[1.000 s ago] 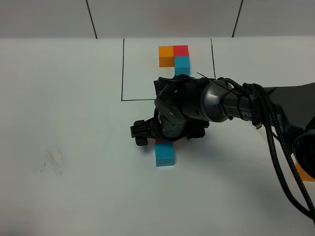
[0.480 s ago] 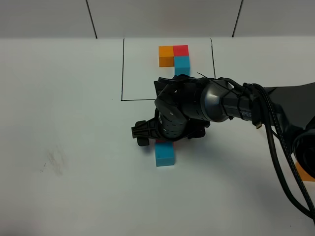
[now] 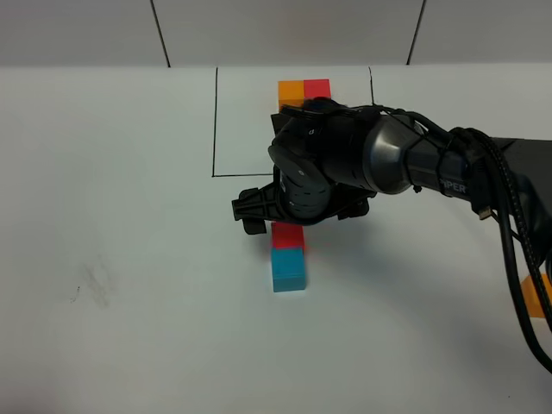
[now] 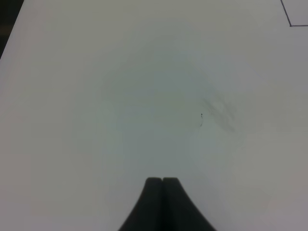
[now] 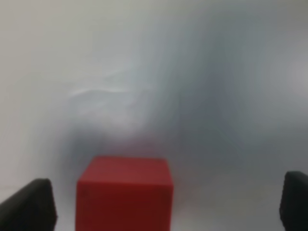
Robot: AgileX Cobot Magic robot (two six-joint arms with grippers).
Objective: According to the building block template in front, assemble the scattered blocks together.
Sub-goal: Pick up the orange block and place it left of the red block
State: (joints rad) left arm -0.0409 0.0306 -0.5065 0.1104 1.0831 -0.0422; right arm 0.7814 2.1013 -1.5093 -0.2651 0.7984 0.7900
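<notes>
The red block (image 3: 289, 236) rests on the table against the far side of the blue block (image 3: 288, 269). My right arm (image 3: 323, 168) hovers just beyond and above them. In the right wrist view my right gripper (image 5: 161, 202) is open, its fingers (image 5: 29, 206) wide apart on either side of the red block (image 5: 124, 192) without touching it. The orange block (image 3: 536, 297) peeks out at the far right, partly behind cables. The building block template (image 3: 304, 90) shows its orange and red cubes inside the black frame; the arm hides the rest of it. My left gripper (image 4: 162, 182) is shut and holds nothing.
The black drawn rectangle (image 3: 214, 129) runs from the table's far part to just behind the arm. A faint smudge (image 3: 90, 285) marks the white table (image 3: 129, 345) at the left. Thick black cables (image 3: 509, 259) hang along the right arm.
The right arm has pulled back toward the template and risen, uncovering the red block, which stays against the blue one. The left gripper has not moved.
</notes>
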